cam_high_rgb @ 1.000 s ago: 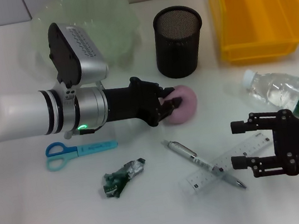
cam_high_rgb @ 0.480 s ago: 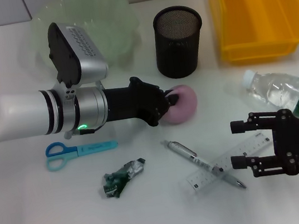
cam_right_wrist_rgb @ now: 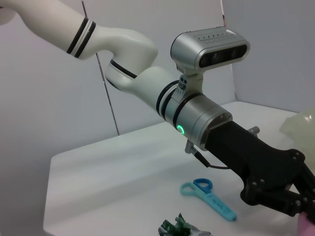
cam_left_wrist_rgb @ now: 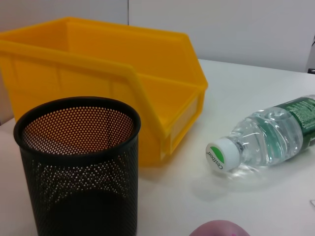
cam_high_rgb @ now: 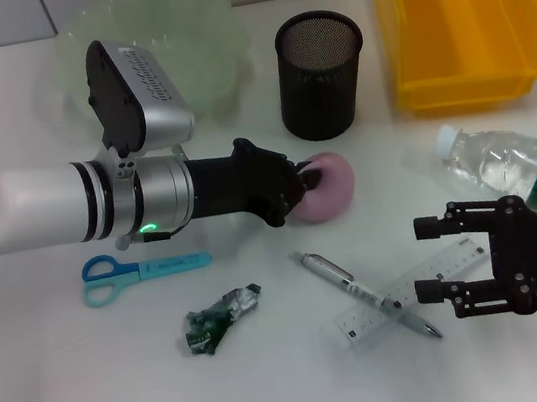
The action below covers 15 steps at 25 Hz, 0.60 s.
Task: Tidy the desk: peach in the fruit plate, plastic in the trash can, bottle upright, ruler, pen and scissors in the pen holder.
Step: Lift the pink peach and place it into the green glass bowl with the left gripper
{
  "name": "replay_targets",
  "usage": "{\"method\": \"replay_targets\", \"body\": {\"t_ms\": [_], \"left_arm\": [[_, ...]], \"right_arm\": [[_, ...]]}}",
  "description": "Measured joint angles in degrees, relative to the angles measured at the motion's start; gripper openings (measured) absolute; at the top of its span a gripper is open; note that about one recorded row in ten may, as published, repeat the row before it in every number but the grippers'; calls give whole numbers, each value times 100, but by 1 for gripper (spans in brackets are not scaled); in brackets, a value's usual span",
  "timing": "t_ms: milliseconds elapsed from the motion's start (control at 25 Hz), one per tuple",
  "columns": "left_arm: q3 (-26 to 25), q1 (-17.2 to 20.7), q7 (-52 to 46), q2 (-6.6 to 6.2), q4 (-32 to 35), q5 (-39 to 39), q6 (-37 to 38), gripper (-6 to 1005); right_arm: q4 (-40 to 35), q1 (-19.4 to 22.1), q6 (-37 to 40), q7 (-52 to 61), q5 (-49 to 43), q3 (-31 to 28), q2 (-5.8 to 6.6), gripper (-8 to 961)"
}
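A pink peach [cam_high_rgb: 332, 187] lies on the white desk in front of the black mesh pen holder [cam_high_rgb: 321, 74]. My left gripper [cam_high_rgb: 302, 186] is shut on the peach's left side; the peach's top [cam_left_wrist_rgb: 219, 229] also shows in the left wrist view. The pale green fruit plate [cam_high_rgb: 212, 27] stands behind the left arm. A water bottle [cam_high_rgb: 501, 164] lies on its side at the right. My right gripper [cam_high_rgb: 435, 257] is open, level with the end of the clear ruler [cam_high_rgb: 418, 287], which the pen [cam_high_rgb: 358, 292] crosses. Blue scissors [cam_high_rgb: 142, 270] and crumpled plastic [cam_high_rgb: 221, 320] lie at front left.
A yellow bin [cam_high_rgb: 458, 16] stands at the back right, next to the pen holder [cam_left_wrist_rgb: 78, 162]. The bottle [cam_left_wrist_rgb: 266, 142] points its white cap toward the holder. The left arm spans the desk's left half above the scissors [cam_right_wrist_rgb: 209, 199].
The left gripper's fingers have drawn in tighter against the peach. The right arm and the other objects have not moved.
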<state>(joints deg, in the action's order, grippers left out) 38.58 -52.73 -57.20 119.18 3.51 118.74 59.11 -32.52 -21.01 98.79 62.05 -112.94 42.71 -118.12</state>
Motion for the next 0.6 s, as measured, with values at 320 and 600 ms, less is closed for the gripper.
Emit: {"method": "replay_targets", "body": {"t_ms": [320,600], "left_arm": [[0,0,-1,0,0,0,12,42],[0,0,-1,0,0,0,7,43]], "right_arm": [[0,0,-2,0,0,0,0,735],[0,0,-7,0,0,0,0,735]]}}
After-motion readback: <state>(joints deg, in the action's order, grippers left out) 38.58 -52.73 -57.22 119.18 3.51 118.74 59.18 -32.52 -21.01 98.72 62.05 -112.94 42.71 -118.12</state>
